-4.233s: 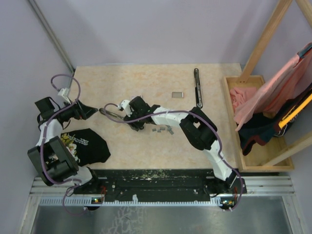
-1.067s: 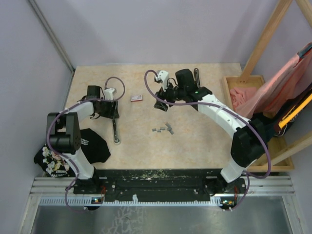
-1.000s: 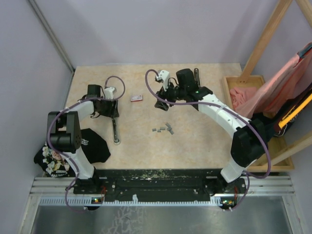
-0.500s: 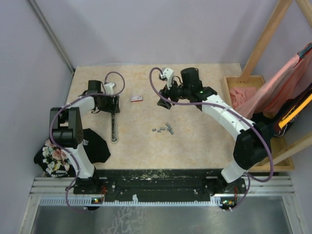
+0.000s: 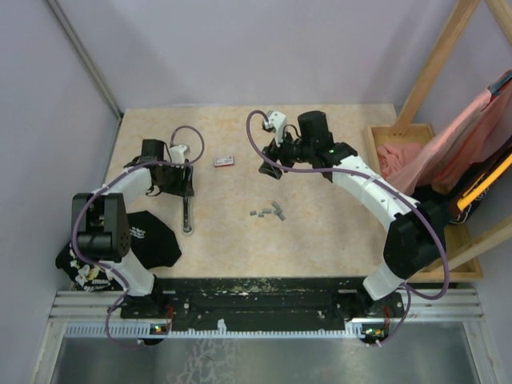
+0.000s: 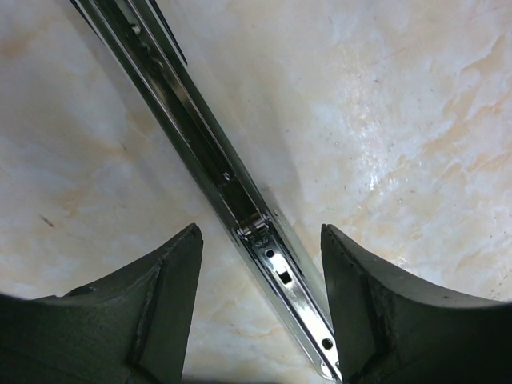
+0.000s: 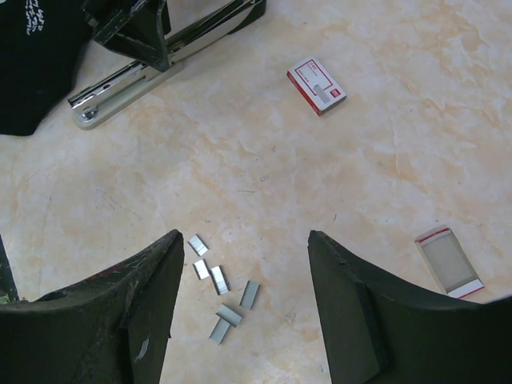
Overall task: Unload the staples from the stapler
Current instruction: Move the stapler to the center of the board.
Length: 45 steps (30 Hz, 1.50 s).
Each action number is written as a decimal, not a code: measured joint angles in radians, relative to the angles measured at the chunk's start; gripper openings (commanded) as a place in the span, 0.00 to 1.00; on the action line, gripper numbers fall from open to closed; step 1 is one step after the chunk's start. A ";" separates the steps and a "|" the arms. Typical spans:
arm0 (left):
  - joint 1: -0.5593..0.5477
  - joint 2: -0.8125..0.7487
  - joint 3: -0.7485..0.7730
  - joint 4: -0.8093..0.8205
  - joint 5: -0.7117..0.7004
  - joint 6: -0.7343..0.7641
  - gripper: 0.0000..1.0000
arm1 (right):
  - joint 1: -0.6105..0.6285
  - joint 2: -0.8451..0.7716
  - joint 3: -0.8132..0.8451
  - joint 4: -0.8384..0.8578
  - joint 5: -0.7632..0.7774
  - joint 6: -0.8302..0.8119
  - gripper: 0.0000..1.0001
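The stapler [image 5: 186,210] lies opened out flat on the left of the table, a long thin bar with a bare shiny metal channel [image 6: 240,200]. My left gripper [image 5: 179,179] hovers over its far half, open, its fingers [image 6: 172,280] on either side of the channel without touching it [image 6: 260,234]. Several small grey staples [image 5: 268,211] lie loose in the middle of the table [image 7: 220,292]. My right gripper [image 5: 269,165] hangs open above the table beyond them, with nothing between its fingers [image 7: 246,238].
A small red-and-white box [image 5: 225,161] lies between the two grippers [image 7: 318,85], and its open sleeve [image 7: 448,262] lies to the right. A black printed T-shirt [image 5: 142,238] is at the near left. A wooden bin [image 5: 422,270] of clothes borders the table's right edge.
My left gripper has shifted slightly toward the near edge along the stapler, and its jaws have narrowed. The right arm has risen and moved to the right, and the staples have stayed put.
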 measured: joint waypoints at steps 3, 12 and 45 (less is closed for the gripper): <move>-0.010 0.006 -0.003 -0.017 -0.006 -0.012 0.60 | 0.000 0.000 0.000 0.000 0.000 0.000 0.64; -0.029 0.044 -0.003 -0.035 -0.042 -0.036 0.37 | 0.000 -0.006 -0.014 0.001 0.000 -0.002 0.64; -0.071 0.493 0.621 -0.017 -0.308 -0.307 0.05 | -0.016 -0.027 -0.019 0.004 0.031 -0.027 0.64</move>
